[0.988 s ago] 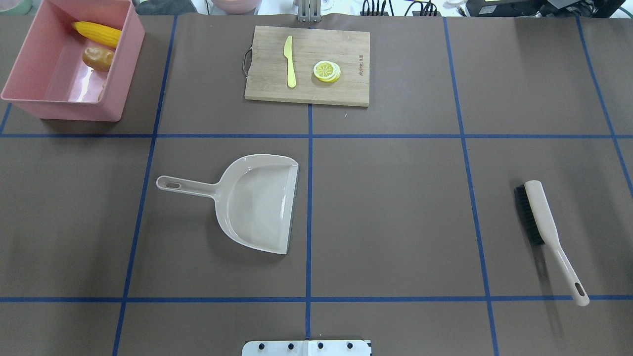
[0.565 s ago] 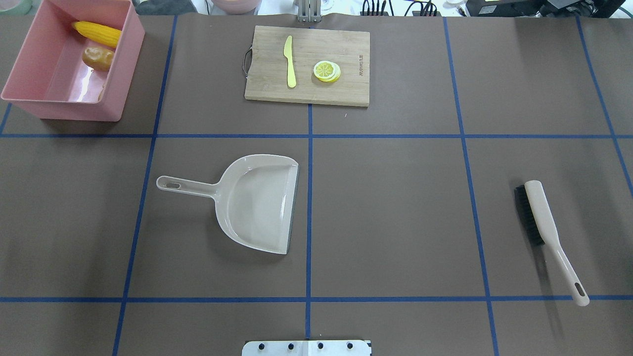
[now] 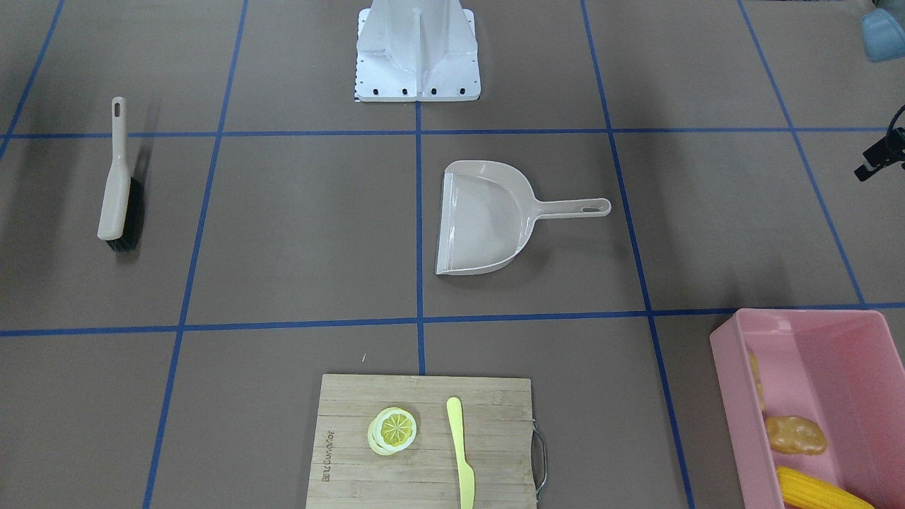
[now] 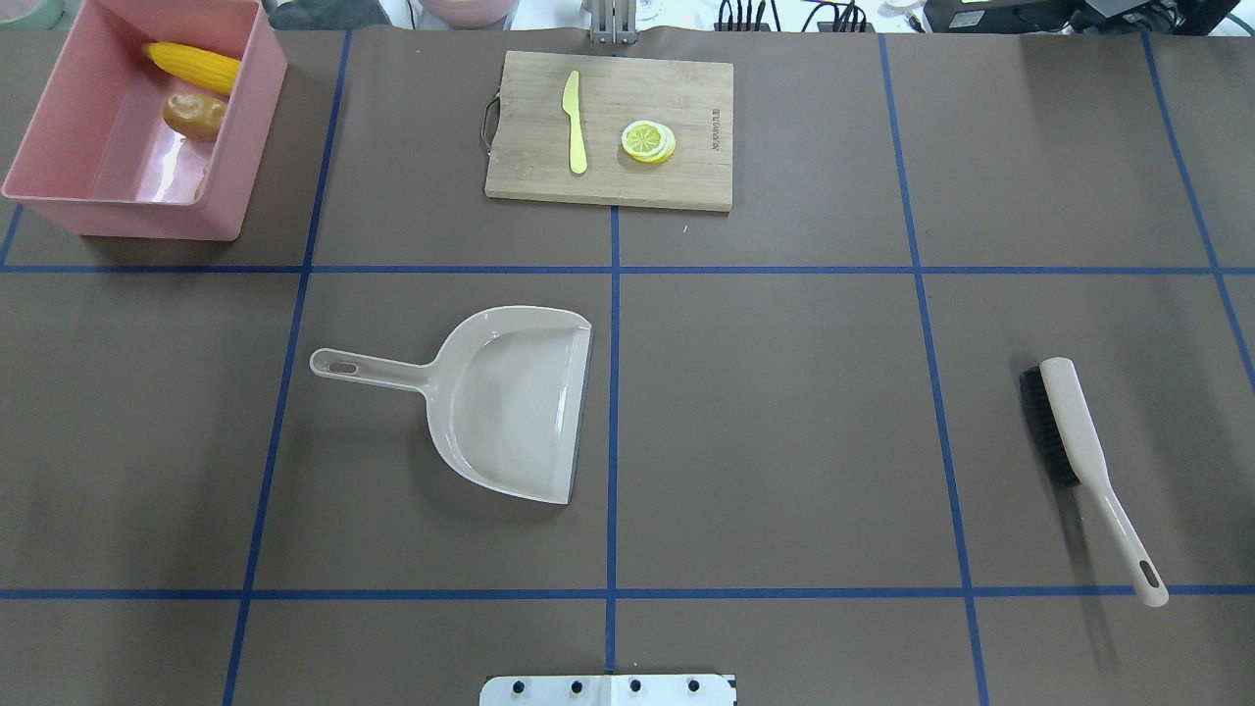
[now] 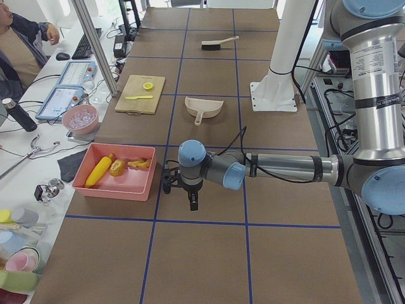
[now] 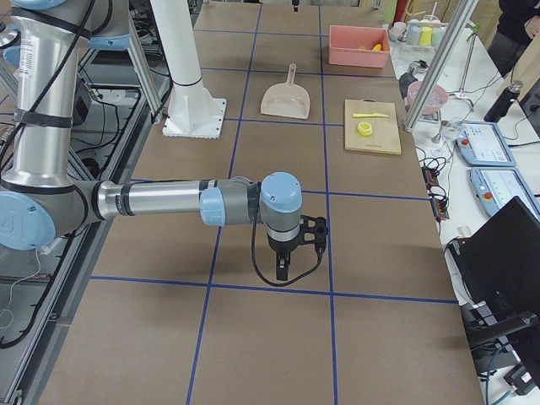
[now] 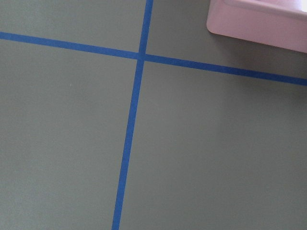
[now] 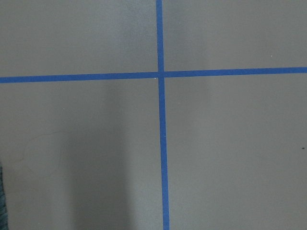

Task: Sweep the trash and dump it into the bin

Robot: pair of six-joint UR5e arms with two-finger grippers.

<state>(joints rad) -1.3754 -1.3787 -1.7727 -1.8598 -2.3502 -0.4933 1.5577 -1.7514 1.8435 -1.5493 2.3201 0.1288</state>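
Note:
The pink bin point(image 4: 59, 186) stands at the table's far left corner and holds the trash. The yellow corn cob point(image 4: 193, 66) and the orange-brown potato-like lump point(image 4: 194, 115) lie inside it. The tan ginger root point(image 5: 140, 164) lies beside them and is mostly hidden by the bin wall in the overhead view. My left gripper point(image 5: 192, 201) hangs over bare table beside the bin, apart from it. My right gripper point(image 6: 281, 272) hangs over bare table at the other end. Both are open. The bin's corner shows in the left wrist view point(image 7: 259, 21).
A beige dustpan point(image 4: 510, 402) lies empty left of the table's middle, handle pointing left. A beige brush point(image 4: 1079, 451) lies at the right. A wooden cutting board point(image 4: 608, 157) at the back centre carries a yellow knife point(image 4: 575, 123) and a lemon slice point(image 4: 647, 140).

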